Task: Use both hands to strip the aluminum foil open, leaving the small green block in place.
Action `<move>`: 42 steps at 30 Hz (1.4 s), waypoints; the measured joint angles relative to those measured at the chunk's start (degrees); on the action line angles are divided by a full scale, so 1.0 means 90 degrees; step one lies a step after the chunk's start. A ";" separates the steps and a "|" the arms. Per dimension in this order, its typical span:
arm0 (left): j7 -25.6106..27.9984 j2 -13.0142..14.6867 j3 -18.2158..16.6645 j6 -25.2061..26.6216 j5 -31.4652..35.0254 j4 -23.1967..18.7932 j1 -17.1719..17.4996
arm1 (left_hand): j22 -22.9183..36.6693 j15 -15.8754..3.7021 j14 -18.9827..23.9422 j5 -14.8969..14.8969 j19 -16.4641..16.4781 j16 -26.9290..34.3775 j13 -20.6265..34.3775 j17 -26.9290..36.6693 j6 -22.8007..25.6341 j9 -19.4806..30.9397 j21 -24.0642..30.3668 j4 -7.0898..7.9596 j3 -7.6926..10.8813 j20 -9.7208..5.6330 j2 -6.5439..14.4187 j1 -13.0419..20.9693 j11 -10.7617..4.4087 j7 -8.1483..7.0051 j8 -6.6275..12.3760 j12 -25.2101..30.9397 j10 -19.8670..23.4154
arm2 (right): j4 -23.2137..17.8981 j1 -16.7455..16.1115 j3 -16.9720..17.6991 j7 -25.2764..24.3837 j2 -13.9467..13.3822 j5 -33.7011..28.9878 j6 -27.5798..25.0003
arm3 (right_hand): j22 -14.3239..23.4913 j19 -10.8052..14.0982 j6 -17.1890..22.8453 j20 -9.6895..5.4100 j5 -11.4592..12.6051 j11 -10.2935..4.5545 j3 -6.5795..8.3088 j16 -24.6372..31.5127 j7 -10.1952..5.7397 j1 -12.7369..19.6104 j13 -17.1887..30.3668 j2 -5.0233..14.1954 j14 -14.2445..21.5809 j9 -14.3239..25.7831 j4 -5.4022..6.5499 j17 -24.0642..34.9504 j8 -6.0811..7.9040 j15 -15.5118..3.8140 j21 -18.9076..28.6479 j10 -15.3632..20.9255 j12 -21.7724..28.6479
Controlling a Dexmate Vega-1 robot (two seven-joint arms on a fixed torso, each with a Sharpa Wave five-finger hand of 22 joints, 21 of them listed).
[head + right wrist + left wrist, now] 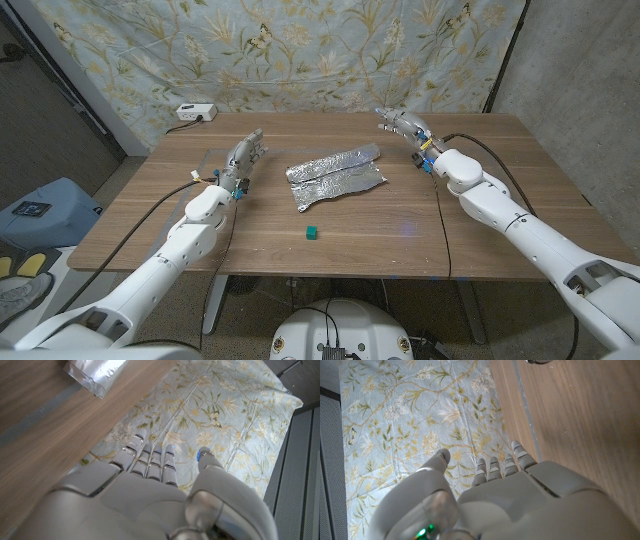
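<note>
A crumpled sheet of aluminum foil (pixel 336 172) lies spread on the wooden table (pixel 470 230), a little beyond the middle. Its corner also shows in the right wrist view as foil (pixel 97 375). A small green block (pixel 312 233) sits on the bare wood nearer to me, apart from the foil. My left hand (pixel 243 160) stands to the left of the foil with fingers extended, holding nothing; the left hand (pixel 490 495) shows fingers straight. My right hand (pixel 405 127) hovers past the foil's far right corner, fingers extended and empty; the right hand (pixel 150 485) shows the same.
A white power strip (pixel 194 112) lies at the table's far left corner. A floral cloth (pixel 330 50) hangs behind the table. A blue object (pixel 40 210) rests on the floor at the left.
</note>
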 measured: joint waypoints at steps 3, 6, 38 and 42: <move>0.0030 0.0012 -0.0019 0.0000 -0.0008 -0.0050 0.0031 | 0.0000 0.0000 0.0000 0.0000 0.0000 0.0000 0.0000 0.0000 0.0000 0.0000 0.0000 -0.0018 -0.0019 0.0000 0.0000 0.0000 0.0000 0.0000 0.0000 0.0000 0.0000 | -0.0028 0.0103 -0.0068 0.0049 -0.0059 -0.0162 -0.0003 | 0.0000 0.0000 -0.0027 0.0000 0.0000 0.0033 -0.0008 0.0000 -0.0027 0.0013 0.0000 -0.0013 -0.0033 0.0000 -0.0061 0.0000 0.0000 0.0033 -0.0042 -0.0034 0.0000; 0.0050 0.0036 -0.0050 0.0000 -0.0014 -0.0107 0.0066 | 0.0000 0.0027 -0.0028 0.0000 0.0000 0.0000 0.0000 0.0008 0.0000 0.0000 0.0000 -0.0026 -0.0026 0.0000 0.0000 0.0000 0.0023 0.0000 0.0000 0.0000 -0.0027 | -0.0041 0.0153 -0.0101 0.0110 -0.0082 -0.0344 -0.0039 | 0.0000 0.0000 -0.0062 0.0000 0.0000 0.0046 -0.0008 -0.0023 -0.0012 0.0038 -0.0016 -0.0038 -0.0034 0.0000 -0.0061 -0.0029 0.0000 0.0034 -0.0055 -0.0046 0.0000; 0.0263 0.0166 -0.0327 -0.0098 -0.0160 -0.0357 0.0451 | -0.0001 0.0079 -0.0218 -0.0051 -0.0070 0.0000 -0.0016 0.0076 -0.0117 -0.0001 -0.0075 0.0135 -0.0223 0.0022 -0.0054 -0.0308 0.0010 0.0000 -0.0055 -0.0053 -0.0197 | -0.0202 0.1258 -0.0985 0.0652 -0.0332 -0.2558 -0.0390 | -0.0001 -0.0129 -0.0424 0.0087 0.0000 0.0239 -0.0077 -0.0047 -0.0036 0.0248 -0.0032 -0.0248 -0.0114 0.0001 -0.0398 -0.0200 -0.0099 0.0249 -0.0148 -0.0147 -0.0001; 0.0257 0.0147 -0.0331 -0.0145 -0.0165 -0.0326 0.0456 | -0.0001 0.0079 -0.0218 -0.0051 -0.0070 0.0000 -0.0016 0.0076 -0.0175 -0.0001 -0.0075 0.0161 -0.0248 0.0022 -0.0079 -0.0333 0.0010 -0.0010 -0.0055 -0.0052 -0.0197 | -0.0232 0.1462 -0.1167 0.0706 -0.0355 -0.2854 -0.0441 | -0.0001 -0.0118 -0.0455 0.0234 0.0000 0.0281 -0.0070 -0.0047 0.0001 0.0417 -0.0032 -0.0349 -0.0145 0.0001 -0.0491 -0.0236 -0.0099 0.0373 -0.0184 -0.0104 -0.0001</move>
